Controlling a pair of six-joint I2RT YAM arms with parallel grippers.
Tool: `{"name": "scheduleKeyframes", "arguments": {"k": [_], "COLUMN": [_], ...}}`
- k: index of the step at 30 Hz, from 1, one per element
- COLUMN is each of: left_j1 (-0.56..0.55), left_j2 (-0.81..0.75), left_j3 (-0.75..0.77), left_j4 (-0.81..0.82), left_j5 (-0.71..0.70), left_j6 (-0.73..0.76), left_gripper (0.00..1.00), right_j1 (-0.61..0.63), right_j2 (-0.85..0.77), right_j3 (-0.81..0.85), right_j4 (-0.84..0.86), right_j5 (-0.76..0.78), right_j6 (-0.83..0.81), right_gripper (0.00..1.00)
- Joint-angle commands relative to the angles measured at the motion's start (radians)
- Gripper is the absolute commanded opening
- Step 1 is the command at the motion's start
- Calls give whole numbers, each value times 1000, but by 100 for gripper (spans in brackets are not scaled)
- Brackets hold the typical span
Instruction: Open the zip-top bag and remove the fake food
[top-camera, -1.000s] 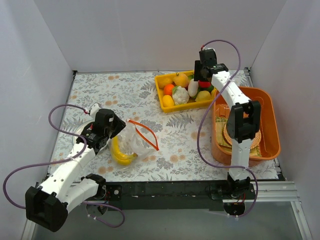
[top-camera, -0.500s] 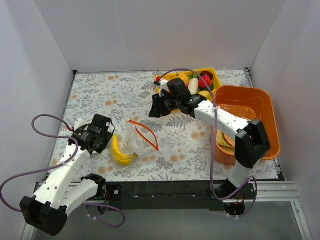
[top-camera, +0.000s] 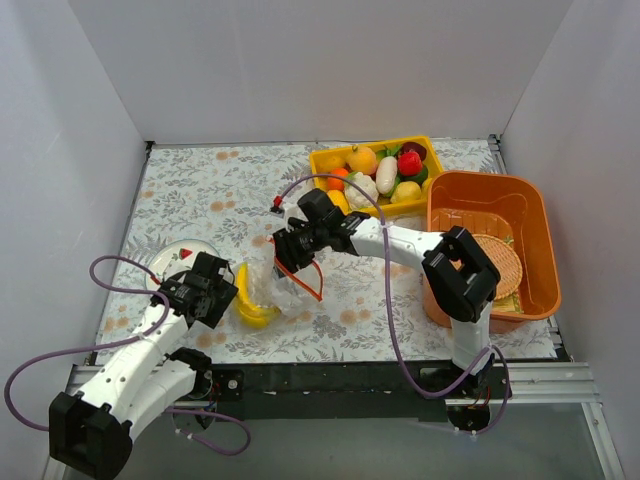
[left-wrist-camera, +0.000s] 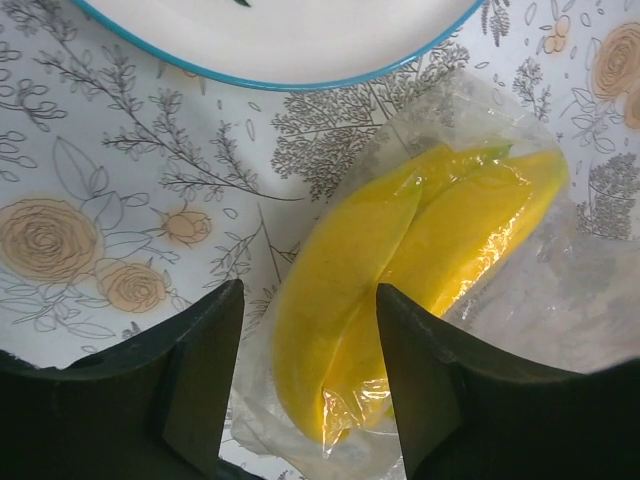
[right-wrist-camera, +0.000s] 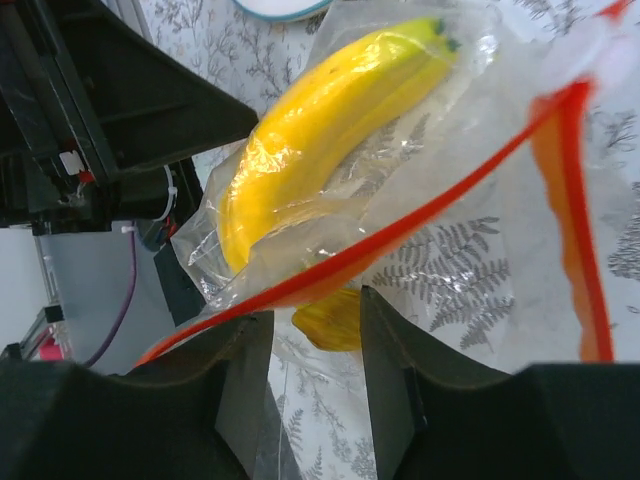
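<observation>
The zip-top bag lies crumpled on the flowered cloth, its red-orange zip strip gaping. Inside it is a yellow banana bunch, one piece of the fake food. My left gripper is open, and its fingers stand on either side of the bag's closed end, with the banana's tip between them. My right gripper hovers open at the bag's mouth, where the zip strip runs across its fingertips and clear film lies between them. In the top view the right gripper is just beyond the bag.
A yellow tray at the back holds several more toy fruits and vegetables. An orange tub stands at the right with a woven mat in it. A white plate with a blue rim lies just left of the bag.
My right arm swung from the yellow tray at the back down to the bag's mouth. My left gripper drew back toward the near left, uncovering the plate, and its jaws widened a little.
</observation>
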Motion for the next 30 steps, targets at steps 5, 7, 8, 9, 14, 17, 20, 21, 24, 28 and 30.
{"name": "scheduleKeyframes", "arguments": {"k": [5, 7, 8, 9, 14, 17, 20, 21, 24, 28, 30], "left_j1": [5, 5, 5, 5, 5, 5, 5, 5, 5, 5, 5], "left_j2": [14, 25, 40, 48, 85, 102, 111, 113, 123, 142, 143], "left_j3": [-54, -63, -67, -76, -93, -96, -100, -100, -106, -109, -105], "left_j4": [171, 196, 205, 219, 259, 274, 288, 297, 317, 326, 331], "left_j5": [49, 57, 59, 60, 74, 77, 79, 85, 97, 106, 105], "left_j6": [-90, -90, -84, -84, -82, -82, -81, -79, -72, -66, -63], "left_gripper": [48, 46, 43, 43, 31, 26, 18, 17, 11, 5, 3], "right_j1": [52, 53, 55, 56, 71, 85, 94, 101, 107, 108, 108], "right_j2": [35, 25, 19, 13, -18, -25, -27, -30, -41, -47, -47], "right_j3": [-87, -113, -144, -158, -233, -260, -267, -267, -274, -299, -305], "right_j4": [69, 86, 103, 116, 191, 212, 218, 221, 238, 307, 323], "right_j5": [-75, -86, -96, -101, -158, -150, -118, -101, -28, -24, -29], "right_j6": [-55, -73, -82, -96, -125, -137, -137, -137, -113, -61, -49], "right_gripper": [56, 62, 64, 68, 73, 74, 75, 76, 78, 77, 71]}}
